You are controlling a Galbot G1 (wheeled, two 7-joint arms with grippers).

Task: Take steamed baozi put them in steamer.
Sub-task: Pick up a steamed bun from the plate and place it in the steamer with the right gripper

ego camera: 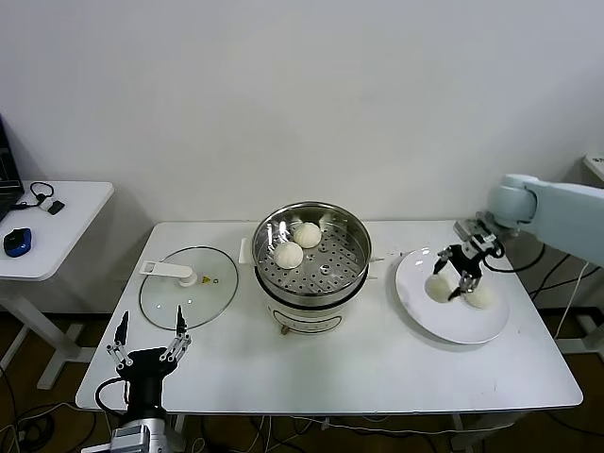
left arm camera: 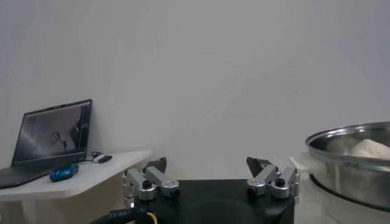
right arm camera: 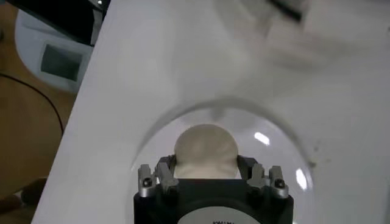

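Right claw [ego camera: 456, 276] clamped on baozi [right arm camera: 206, 151] over plate [ego camera: 420, 307] (second bun [ego camera: 480, 296] beside). Two buns seen in steamer [ego camera: 351, 236]. Left claw [ego camera: 149, 337] held apart at desk's [ego camera: 377, 363] 7 o'clock corner.

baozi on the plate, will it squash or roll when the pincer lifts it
The baozi between the right pincer fingers looks soft and doughy, so it probably dents under a hard squeeze. Its smooth round shape suggests it could roll on the plate if it slipped. Likely light.
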